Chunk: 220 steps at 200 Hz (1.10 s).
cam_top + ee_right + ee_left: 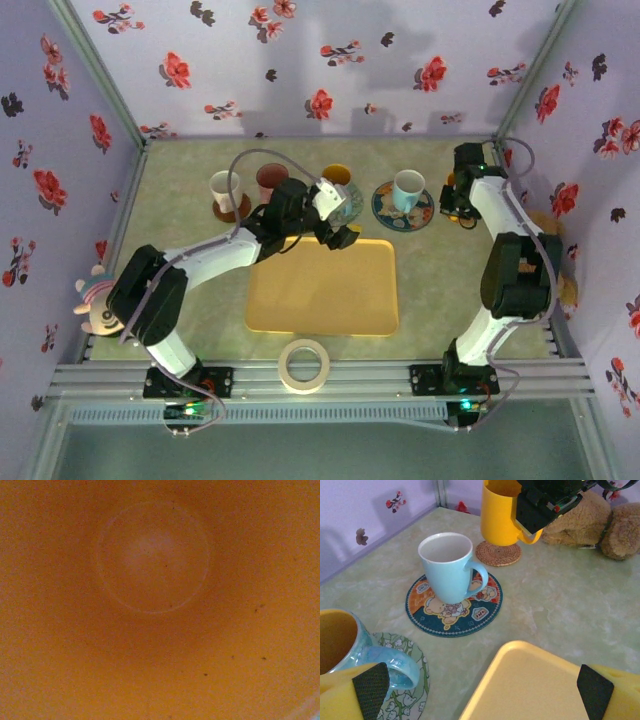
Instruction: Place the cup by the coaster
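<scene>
A yellow cup (501,512) hangs in the air above a small woven coaster (498,555) at the far right of the table. My right gripper (547,500) is shut on the cup's rim beside the handle. The right wrist view looks straight down into the cup's orange inside (155,560). From above, my right gripper (458,195) covers that cup. My left gripper (335,218) hangs open over the far edge of the yellow tray (535,685), with nothing between its fingers (370,690).
A light blue cup (449,567) sits on a bear coaster (470,617). A blue cup with a yellow inside (340,640) sits on a flowered coaster (407,680). A white cup (224,190) and a dark red cup (271,180) stand far left. Teddy bear (600,520) far right; tape roll (304,365) near.
</scene>
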Available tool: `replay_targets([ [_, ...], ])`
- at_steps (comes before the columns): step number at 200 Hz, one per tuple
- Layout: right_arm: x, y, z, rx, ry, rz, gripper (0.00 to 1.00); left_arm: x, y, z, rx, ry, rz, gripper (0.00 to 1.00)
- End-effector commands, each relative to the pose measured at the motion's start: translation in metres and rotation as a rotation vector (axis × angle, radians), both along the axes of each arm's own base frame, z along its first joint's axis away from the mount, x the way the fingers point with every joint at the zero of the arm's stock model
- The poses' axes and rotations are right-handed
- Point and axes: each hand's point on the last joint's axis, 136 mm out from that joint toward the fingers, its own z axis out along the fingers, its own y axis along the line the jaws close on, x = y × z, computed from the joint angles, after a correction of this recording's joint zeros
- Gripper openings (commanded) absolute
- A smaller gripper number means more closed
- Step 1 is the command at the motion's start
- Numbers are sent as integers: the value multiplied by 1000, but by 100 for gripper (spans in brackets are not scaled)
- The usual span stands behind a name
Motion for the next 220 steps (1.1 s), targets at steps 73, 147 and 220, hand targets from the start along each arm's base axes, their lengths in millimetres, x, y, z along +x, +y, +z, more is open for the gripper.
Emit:
replay_targets([
  [73, 49, -25, -8, -19, -40, -26, 0, 3, -13, 11, -31, -1, -32, 100],
  [147, 56, -31, -24, -32, 7, -24, 0, 2, -13, 11, -19, 9, -34, 100],
  [220, 49, -32, -31, -9, 34, -29, 0, 4, -19, 11, -21, 13, -40, 100],
])
